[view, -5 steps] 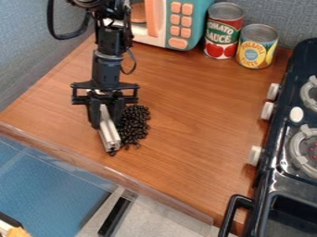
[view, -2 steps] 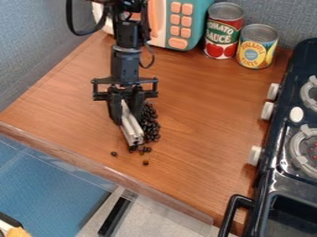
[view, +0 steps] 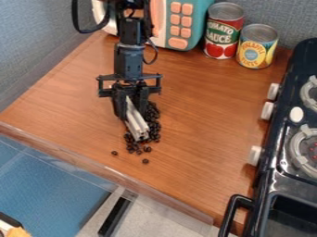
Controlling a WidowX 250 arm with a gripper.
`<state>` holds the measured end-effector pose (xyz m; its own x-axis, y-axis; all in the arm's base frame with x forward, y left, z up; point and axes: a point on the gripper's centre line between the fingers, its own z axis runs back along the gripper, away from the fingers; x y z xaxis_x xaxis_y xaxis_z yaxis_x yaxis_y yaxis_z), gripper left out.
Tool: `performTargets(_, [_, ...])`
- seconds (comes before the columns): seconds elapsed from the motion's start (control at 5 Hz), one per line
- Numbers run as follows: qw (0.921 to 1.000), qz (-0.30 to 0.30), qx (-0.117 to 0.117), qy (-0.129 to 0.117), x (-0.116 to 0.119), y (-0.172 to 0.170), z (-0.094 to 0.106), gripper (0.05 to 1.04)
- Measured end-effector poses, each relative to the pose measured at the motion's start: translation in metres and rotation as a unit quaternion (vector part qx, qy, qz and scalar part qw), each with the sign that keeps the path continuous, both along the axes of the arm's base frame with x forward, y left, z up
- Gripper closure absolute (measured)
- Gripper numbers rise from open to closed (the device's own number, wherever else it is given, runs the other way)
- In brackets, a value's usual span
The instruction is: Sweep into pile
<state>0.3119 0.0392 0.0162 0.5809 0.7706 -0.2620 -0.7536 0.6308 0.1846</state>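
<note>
We find the tool closed on the bar, the beans beside it on the surface, and judge these light, hard and apt to roll, best pushed low with the stiff bar gripped near its upper end.

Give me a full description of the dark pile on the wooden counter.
The pile is made of many small, rounded, nearly black pieces, like beans or beads, with a slight gloss. It lies on the wooden counter as a long, uneven band, beside the pale bar in the claw, on the view's right. Its pieces also gather around the bar's lower end and seem to touch it. Two strays sit apart, toward the bottom of the view. The claw hides some of its upper part.
</note>
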Motion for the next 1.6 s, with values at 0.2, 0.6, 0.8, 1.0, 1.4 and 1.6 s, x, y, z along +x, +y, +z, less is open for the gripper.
performTargets(0.2, [1.0, 0.003, -0.003, -0.004, 0.003, 0.0, 0.003, 0.705])
performTargets(0.6, [0.999, 0.012, -0.043, -0.008, -0.003, 0.015, 0.027, 0.705])
performTargets(0.8, [0.9979, 0.019, -0.059, -0.019, -0.002, 0.031, 0.045, 0.705])
performTargets(1.0, [0.9971, 0.032, -0.056, -0.039, 0.003, 0.051, 0.053, 0.705])
performTargets(1.4, [0.9957, 0.071, -0.01, -0.059, 0.029, 0.08, 0.037, 0.705])
performTargets(1.6, [0.9954, 0.08, 0.009, -0.051, 0.031, 0.086, 0.019, 0.705])
